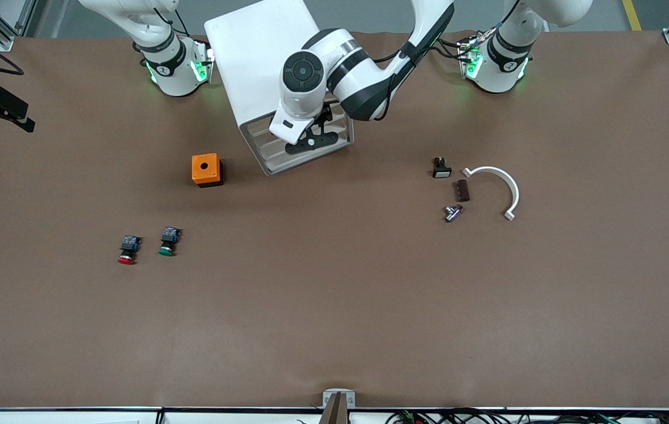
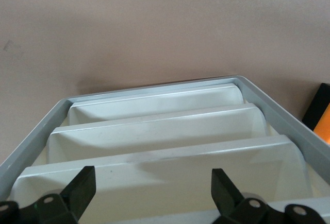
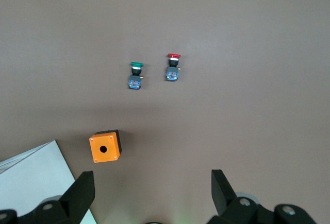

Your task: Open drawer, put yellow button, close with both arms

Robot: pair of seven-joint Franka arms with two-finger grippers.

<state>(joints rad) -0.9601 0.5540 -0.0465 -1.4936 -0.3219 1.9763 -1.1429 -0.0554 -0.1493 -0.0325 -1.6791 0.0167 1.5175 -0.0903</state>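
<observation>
left gripper (image 2: pixel 152 175): fingers (image 2: pixel 85 183) apart, holding nothing; it hangs over the slatted end of the cabinet (image 1: pixel 258 53)
left arm: comes from its base and reaches across to the cabinet, wrist bent down over the slats
slats: three pale ledges inside a grey frame (image 2: pixel 289 116), seen right under the left gripper; whether they form an open drawer i cannot tell
right gripper (image 3: pixel 152 177): fingers apart, empty, up over the table (image 1: pixel 334 306) at the right arm's end; that arm waits
yellow button: the orange box beside the cabinet
orange box (image 1: pixel 205 169): beside the cabinet's slatted end, toward the right arm's end, with a round hole in its top
green button (image 1: pixel 168 241): nearer to the front camera than the box, lying on its side
red button (image 1: pixel 128 249): just beside the green one, apart from it, also on its side
left arm's end: a white arc (image 1: pixel 502 182), a small black switch (image 1: pixel 441 168), a brown block (image 1: pixel 463 190) and a metal piece (image 1: pixel 453 212), close together but not touching
</observation>
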